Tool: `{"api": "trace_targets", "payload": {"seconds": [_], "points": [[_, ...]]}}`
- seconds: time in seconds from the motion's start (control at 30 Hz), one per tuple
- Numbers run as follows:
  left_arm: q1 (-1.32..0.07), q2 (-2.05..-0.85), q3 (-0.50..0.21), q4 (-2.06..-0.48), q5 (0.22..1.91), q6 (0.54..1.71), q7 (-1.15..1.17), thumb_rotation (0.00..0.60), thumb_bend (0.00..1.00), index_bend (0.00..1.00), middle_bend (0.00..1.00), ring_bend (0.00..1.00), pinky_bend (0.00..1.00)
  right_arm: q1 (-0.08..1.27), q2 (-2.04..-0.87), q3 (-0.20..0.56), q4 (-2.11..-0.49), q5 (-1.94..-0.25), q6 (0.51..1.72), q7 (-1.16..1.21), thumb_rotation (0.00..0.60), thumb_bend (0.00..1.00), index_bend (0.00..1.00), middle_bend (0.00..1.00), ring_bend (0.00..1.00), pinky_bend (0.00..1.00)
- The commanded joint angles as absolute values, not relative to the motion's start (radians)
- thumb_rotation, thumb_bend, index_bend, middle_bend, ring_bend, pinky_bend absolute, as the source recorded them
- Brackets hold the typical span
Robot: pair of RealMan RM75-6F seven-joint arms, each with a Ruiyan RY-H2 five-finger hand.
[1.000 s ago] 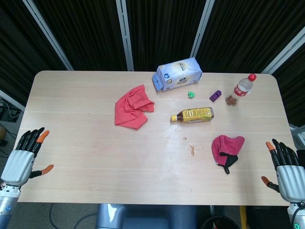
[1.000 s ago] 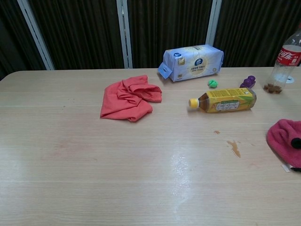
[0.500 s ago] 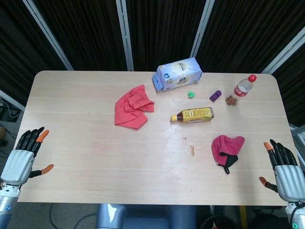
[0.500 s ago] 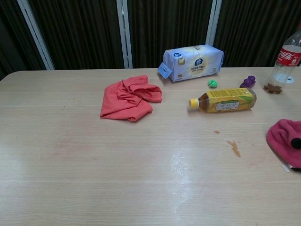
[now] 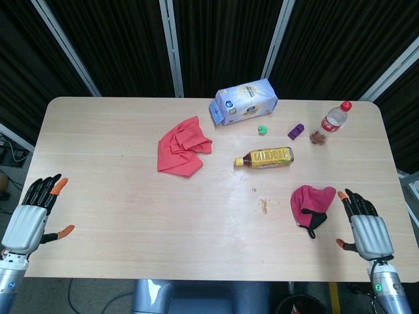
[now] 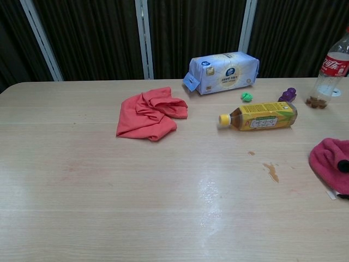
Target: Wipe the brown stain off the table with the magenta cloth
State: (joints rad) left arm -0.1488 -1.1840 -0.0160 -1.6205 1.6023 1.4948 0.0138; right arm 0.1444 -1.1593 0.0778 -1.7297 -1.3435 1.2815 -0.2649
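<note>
The magenta cloth (image 5: 310, 203) lies crumpled on the table's right side, with a black tag at its near edge; the chest view shows the magenta cloth (image 6: 331, 164) cut by the right border. A small brown stain (image 5: 264, 206) marks the wood just left of it, also seen as the brown stain (image 6: 271, 171) from the chest. My right hand (image 5: 364, 226) hovers open over the front right of the table, a little right of the cloth, fingers spread. My left hand (image 5: 31, 214) hangs open off the table's left front edge. Neither hand appears in the chest view.
A red cloth (image 5: 181, 146) lies left of centre. A yellow tea bottle (image 5: 265, 157) lies on its side behind the stain. A tissue pack (image 5: 243, 101), a green bit (image 5: 262, 129), a purple toy (image 5: 296, 131) and a cola bottle (image 5: 334, 119) stand further back.
My right hand has moved left, from over the table's right edge toward the magenta cloth. The left hand and all objects have stayed put.
</note>
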Motion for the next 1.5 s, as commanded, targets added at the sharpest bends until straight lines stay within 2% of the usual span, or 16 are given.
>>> {"api": "trace_targets", "payload": {"seconds": [0.03, 0.3, 0.67, 1.27, 1.43, 1.5], "points": [[-0.149, -1.183, -0.015, -1.621, 1.604, 1.495, 0.009, 0.600, 0.00, 0.03, 0.00, 0.00, 0.00, 0.190, -1.220, 0.103, -1.710, -1.260, 1.223, -0.340, 0.600, 0.00, 0.00, 0.00, 0.00, 0.13], [-0.152, -1.181, -0.014, -1.620, 1.603, 1.488, 0.000, 0.600, 0.00, 0.04, 0.00, 0.00, 0.00, 0.251, -1.317, 0.154, -1.629, -1.083, 1.165, -0.419, 0.600, 0.00, 0.05, 0.00, 0.00, 0.13], [-0.160, -1.181, -0.017, -1.618, 1.592, 1.471, -0.003, 0.600, 0.00, 0.04, 0.00, 0.00, 0.00, 0.327, -1.401, 0.217, -1.478, -0.883, 1.071, -0.414, 0.600, 0.01, 0.11, 0.01, 0.00, 0.13], [-0.175, -1.177, -0.020, -1.626, 1.561, 1.430, -0.019, 0.600, 0.00, 0.05, 0.00, 0.00, 0.00, 0.428, -1.556, 0.228, -1.254, -0.786, 0.958, -0.384, 0.600, 0.09, 0.16, 0.06, 0.00, 0.16], [-0.176, -1.175, -0.020, -1.627, 1.557, 1.426, -0.022, 0.600, 0.00, 0.05, 0.00, 0.00, 0.00, 0.439, -1.586, 0.228, -1.221, -0.785, 0.958, -0.377, 0.600, 0.15, 0.21, 0.10, 0.00, 0.20], [-0.177, -1.174, -0.020, -1.628, 1.556, 1.424, -0.023, 0.600, 0.00, 0.05, 0.00, 0.00, 0.00, 0.442, -1.597, 0.227, -1.210, -0.792, 0.963, -0.374, 0.600, 0.21, 0.27, 0.15, 0.05, 0.25]]}}
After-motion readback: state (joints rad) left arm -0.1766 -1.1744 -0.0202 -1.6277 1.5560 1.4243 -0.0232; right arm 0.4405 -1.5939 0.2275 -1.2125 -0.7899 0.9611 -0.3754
